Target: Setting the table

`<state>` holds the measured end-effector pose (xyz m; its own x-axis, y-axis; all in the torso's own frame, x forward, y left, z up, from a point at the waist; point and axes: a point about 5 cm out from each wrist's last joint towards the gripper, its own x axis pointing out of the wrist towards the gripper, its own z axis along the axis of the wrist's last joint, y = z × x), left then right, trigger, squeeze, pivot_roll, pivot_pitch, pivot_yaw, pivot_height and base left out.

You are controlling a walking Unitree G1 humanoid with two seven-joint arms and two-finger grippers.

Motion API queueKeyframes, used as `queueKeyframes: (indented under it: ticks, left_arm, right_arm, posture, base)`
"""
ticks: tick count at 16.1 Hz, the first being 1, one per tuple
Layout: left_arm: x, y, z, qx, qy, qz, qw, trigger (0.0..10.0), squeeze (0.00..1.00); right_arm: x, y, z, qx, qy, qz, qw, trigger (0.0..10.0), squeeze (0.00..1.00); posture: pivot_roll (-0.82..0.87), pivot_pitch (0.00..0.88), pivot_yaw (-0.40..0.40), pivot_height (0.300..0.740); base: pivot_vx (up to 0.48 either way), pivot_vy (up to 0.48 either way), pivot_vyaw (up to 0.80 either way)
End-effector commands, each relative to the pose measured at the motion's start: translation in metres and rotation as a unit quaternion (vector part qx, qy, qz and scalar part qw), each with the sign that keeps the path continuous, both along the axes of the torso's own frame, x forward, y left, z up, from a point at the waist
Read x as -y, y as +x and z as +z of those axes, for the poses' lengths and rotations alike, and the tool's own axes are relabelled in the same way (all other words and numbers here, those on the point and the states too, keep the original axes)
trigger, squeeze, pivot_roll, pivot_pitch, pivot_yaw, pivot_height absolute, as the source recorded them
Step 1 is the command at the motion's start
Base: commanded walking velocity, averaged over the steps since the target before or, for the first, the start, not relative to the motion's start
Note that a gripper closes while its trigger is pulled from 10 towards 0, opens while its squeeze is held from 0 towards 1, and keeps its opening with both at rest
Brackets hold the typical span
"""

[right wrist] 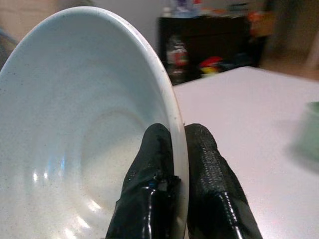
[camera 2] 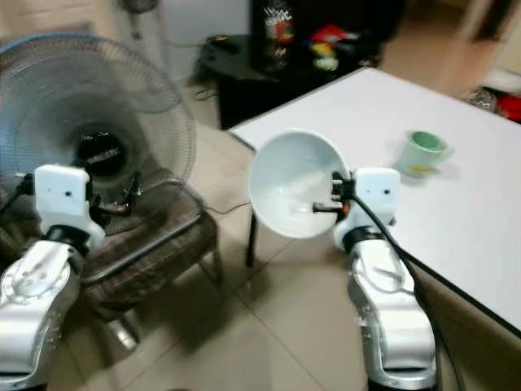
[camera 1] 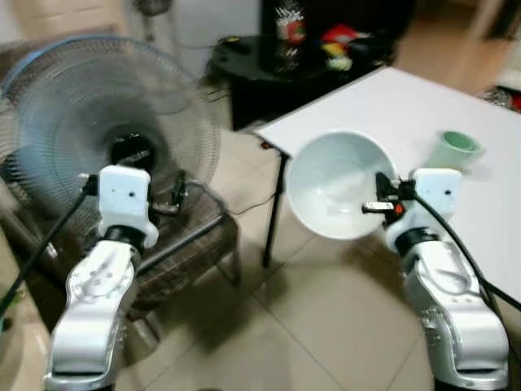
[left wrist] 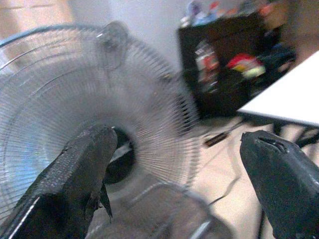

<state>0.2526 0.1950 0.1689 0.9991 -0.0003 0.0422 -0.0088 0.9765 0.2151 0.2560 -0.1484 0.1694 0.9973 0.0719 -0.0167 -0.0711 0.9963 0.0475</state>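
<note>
The right claw pinches the rim of a white bowl, one finger inside and one outside, holding it tilted on edge in the air just short of the white counter. Beyond it a green cup already stands on the counter. The bowl has yet to be set down. The left claw is spread wide and empty, facing a floor fan.

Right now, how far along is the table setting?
Done: a green cup already stands on the white table. In hand: the right gripper has its jaws pinched on the rim of the white bowl, carried off the table's corner. Left: placing the bowl; the left gripper is open, holding nothing.
</note>
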Motion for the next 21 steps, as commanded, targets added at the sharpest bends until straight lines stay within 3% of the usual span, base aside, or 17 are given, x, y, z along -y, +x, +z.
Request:
queueKeyframes:
  ticks: [1,11,16,21]
  left_arm:
    - [0.008,0.001,0.001,0.000,-0.001,-0.017,1.000,10.0,0.00]
    - [0.014,0.004,0.006,0.002,0.010,-0.061,0.998,10.0,0.00]
    - [0.012,-0.001,0.008,0.001,0.010,-0.067,0.998,10.0,0.00]
    - [0.013,-0.001,0.008,-0.002,0.012,-0.073,0.997,10.0,0.00]
  right_arm:
    - [0.008,-0.006,0.008,0.019,0.000,-0.012,1.000,10.0,0.00]
    - [0.013,-0.012,0.038,0.064,0.084,-0.031,0.994,10.0,0.00]
    - [0.021,-0.004,0.051,0.072,0.116,-0.042,0.990,10.0,0.00]
    - [0.037,0.014,0.053,0.044,0.140,-0.037,0.988,10.0,0.00]
  posture:
    - [0.01,0.000,-0.022,0.740]
    - [-0.02,0.000,0.026,0.740]
    - [-0.01,0.000,0.011,0.740]
    - [0.00,0.000,0.005,0.740]
  base:
    - [0.300,0.000,-0.80]
    - [0.297,0.000,-0.80]
    - [0.291,0.000,-0.79]
    - [0.286,0.000,0.00]
